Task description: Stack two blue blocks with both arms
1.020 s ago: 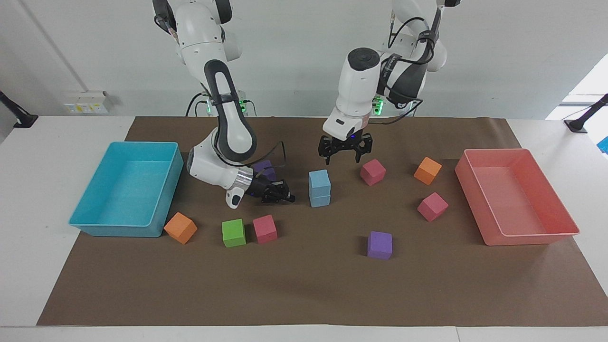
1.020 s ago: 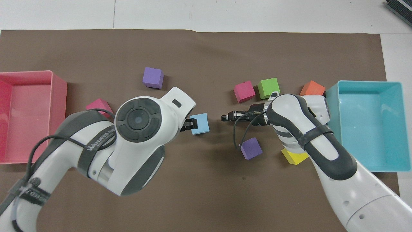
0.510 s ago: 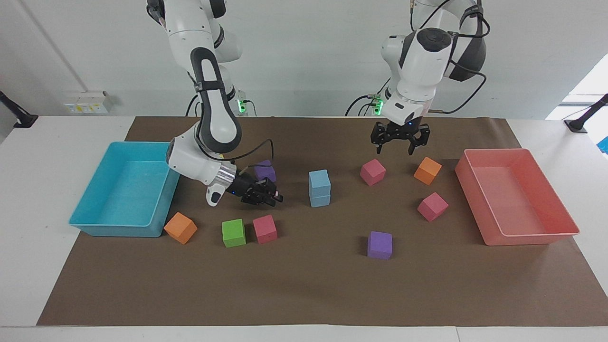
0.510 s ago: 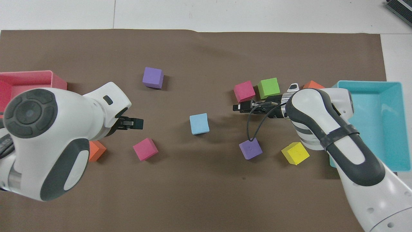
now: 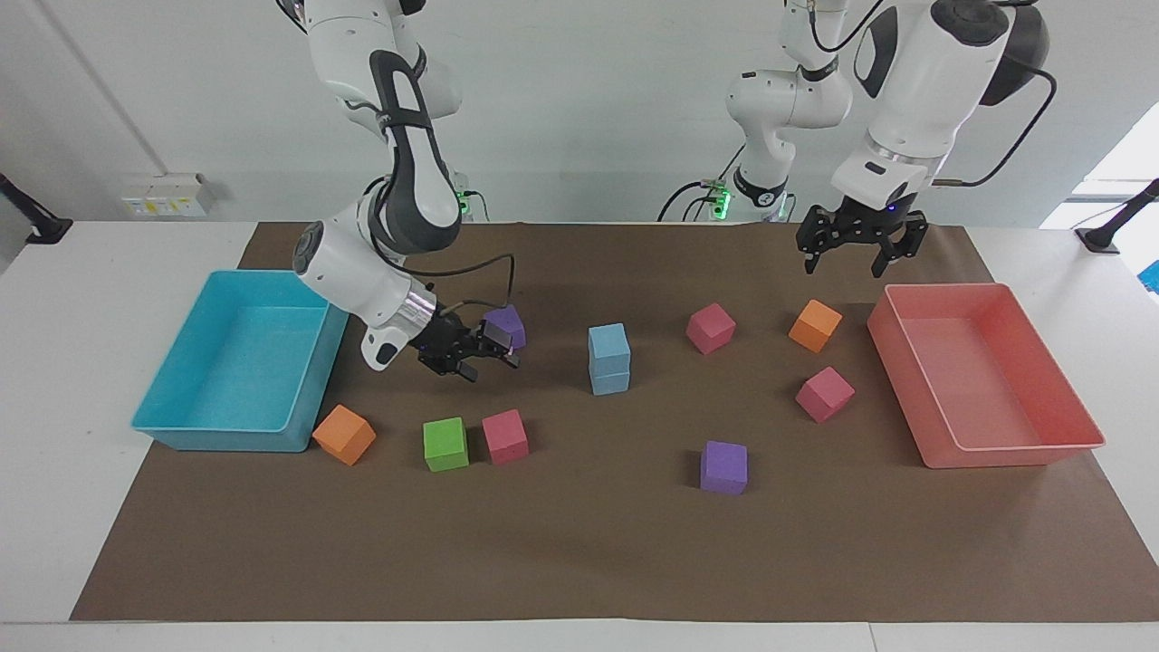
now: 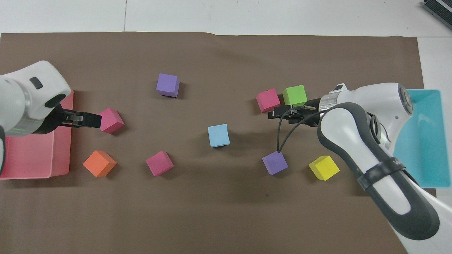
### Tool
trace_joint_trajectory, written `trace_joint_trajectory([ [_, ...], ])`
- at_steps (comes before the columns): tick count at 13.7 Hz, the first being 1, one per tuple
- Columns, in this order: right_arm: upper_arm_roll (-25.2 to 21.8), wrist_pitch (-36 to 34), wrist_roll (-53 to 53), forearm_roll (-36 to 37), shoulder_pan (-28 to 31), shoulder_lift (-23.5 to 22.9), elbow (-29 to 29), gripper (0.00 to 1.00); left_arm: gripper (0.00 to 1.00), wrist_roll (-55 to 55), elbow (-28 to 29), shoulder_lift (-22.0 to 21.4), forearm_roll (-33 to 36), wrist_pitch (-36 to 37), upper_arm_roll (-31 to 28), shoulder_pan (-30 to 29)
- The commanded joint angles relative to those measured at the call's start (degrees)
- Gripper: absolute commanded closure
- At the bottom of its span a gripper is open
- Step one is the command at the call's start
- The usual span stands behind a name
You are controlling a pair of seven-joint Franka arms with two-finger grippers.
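The two blue blocks stand stacked in the middle of the mat, the upper block [image 5: 608, 342] squarely on the lower one [image 5: 609, 379]. From above only the top block [image 6: 218, 135] shows. My left gripper [image 5: 842, 268] is open and empty, raised over the mat beside the pink tray; it also shows in the overhead view [image 6: 92, 120]. My right gripper [image 5: 471, 353] is open and empty, low over the mat next to a purple cube [image 5: 505, 321], apart from the stack; it also shows in the overhead view [image 6: 273, 114].
A cyan tray [image 5: 163, 426] stands at the right arm's end and a pink tray [image 5: 1014, 453] at the left arm's end. Loose cubes lie around the stack: orange [image 5: 344, 435], green [image 5: 445, 444], pink [image 5: 504, 436], purple [image 5: 723, 467], pink [image 5: 711, 328], orange [image 5: 815, 325], pink [image 5: 825, 394], yellow [image 6: 323, 168].
Both grippers have drawn away from the blue stack. The left gripper rose and swung toward the pink tray. The right gripper pulled back toward the cyan tray. The stack has not moved.
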State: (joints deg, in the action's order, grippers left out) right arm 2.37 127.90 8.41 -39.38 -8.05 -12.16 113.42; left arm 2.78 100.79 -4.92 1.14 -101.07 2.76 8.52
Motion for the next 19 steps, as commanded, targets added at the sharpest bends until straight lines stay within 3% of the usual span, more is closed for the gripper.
trace_joint_trajectory([
  [1, 0.0, -2.6, -5.7, 10.3, 1.2, 1.4, -1.1, 0.0, 0.0, -0.8, -10.1, 6.4, -0.2, 5.7, 0.6, -1.3],
  [4, -0.1, -6.0, -9.0, 23.3, 2.5, 4.0, -2.0, 0.0, 0.0, -0.8, -16.7, 9.6, -1.2, 9.6, 0.6, -3.2],
  [9, -0.2, -17.2, -16.7, 34.7, 5.7, 6.6, -4.7, 0.0, 0.0, -9.1, -14.6, 4.5, -2.2, 16.9, 0.7, -5.0],
  [13, -0.3, -20.4, -17.2, 38.2, 9.1, 8.5, -6.2, 0.0, 0.0, -9.5, -13.0, 2.9, -2.2, 18.6, 0.8, -4.7],
  [19, -1.6, -29.4, -16.5, 41.8, 10.2, 10.9, -16.2, 0.0, 0.0, -8.8, -13.4, 3.2, -2.3, 17.9, 0.7, -5.0],
])
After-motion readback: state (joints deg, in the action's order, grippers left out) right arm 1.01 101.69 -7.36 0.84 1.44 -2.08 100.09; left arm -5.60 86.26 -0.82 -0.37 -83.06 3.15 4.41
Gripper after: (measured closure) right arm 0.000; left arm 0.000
